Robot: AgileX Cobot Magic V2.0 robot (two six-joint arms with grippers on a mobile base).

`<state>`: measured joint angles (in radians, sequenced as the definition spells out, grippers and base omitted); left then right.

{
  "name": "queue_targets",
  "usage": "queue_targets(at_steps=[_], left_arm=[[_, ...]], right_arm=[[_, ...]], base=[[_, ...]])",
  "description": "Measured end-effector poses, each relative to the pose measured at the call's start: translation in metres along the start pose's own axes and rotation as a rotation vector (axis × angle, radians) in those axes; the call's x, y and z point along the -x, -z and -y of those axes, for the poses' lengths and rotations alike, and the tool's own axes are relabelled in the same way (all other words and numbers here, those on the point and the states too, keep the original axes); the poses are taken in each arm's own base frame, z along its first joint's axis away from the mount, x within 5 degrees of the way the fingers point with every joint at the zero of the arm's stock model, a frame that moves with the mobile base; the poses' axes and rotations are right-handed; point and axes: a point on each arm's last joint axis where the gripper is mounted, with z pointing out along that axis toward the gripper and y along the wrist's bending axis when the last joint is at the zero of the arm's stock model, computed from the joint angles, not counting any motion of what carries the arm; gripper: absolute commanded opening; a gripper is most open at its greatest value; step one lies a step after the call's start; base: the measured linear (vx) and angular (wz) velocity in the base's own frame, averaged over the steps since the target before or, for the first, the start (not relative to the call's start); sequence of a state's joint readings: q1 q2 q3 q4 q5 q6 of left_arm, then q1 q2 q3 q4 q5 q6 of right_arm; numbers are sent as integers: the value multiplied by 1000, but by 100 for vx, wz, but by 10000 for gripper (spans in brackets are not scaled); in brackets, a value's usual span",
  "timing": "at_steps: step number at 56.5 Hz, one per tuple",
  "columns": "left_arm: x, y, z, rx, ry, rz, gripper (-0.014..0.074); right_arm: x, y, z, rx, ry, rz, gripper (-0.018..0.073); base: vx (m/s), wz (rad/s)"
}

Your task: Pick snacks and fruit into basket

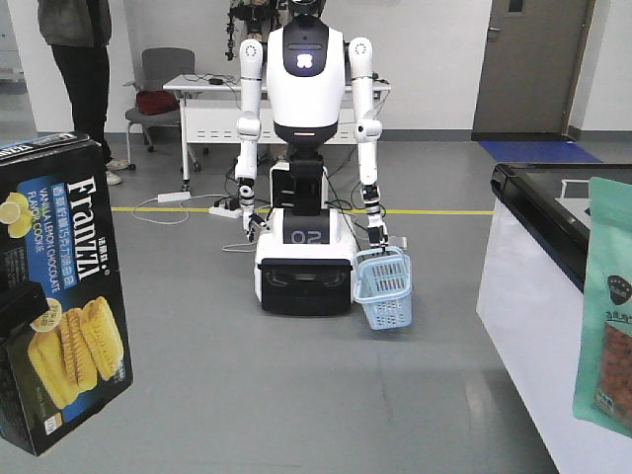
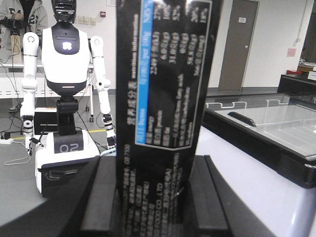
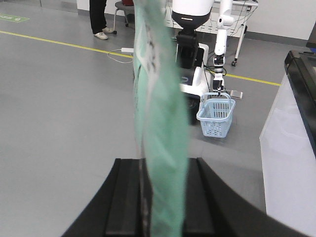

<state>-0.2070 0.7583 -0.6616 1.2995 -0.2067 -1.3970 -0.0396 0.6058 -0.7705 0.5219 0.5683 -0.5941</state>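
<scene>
My left gripper point(image 2: 153, 197) is shut on the black-and-blue Franzzi cookie box point(image 2: 163, 98), which stands upright between the two pads. The same box point(image 1: 59, 296) fills the left edge of the front view. A mint-green snack pouch point(image 3: 160, 123) hangs edge-on in my right gripper point(image 3: 160, 197), which is shut on it. That pouch point(image 1: 607, 326) shows at the right edge of the front view. The light blue basket point(image 1: 382, 286) hangs from the hand of a humanoid robot ahead, and the right wrist view shows the basket point(image 3: 216, 114) too. No fruit is in view.
The white humanoid robot point(image 1: 306, 178) on a wheeled base stands mid-floor facing me. A white chest freezer point(image 1: 533, 267) with a dark glass top runs along the right. A person point(image 1: 79, 59), a table and a chair stand at the back. Cables and a yellow line cross the floor.
</scene>
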Motion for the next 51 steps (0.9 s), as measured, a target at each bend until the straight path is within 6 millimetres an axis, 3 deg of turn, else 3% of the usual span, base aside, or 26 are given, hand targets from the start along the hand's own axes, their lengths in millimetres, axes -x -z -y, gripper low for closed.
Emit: queue_targets(at_steps=[51], left_arm=[[0,0,0,0,0,0,2]], right_arm=[[0,0,0,0,0,0,-9]], base=[[41,-6]])
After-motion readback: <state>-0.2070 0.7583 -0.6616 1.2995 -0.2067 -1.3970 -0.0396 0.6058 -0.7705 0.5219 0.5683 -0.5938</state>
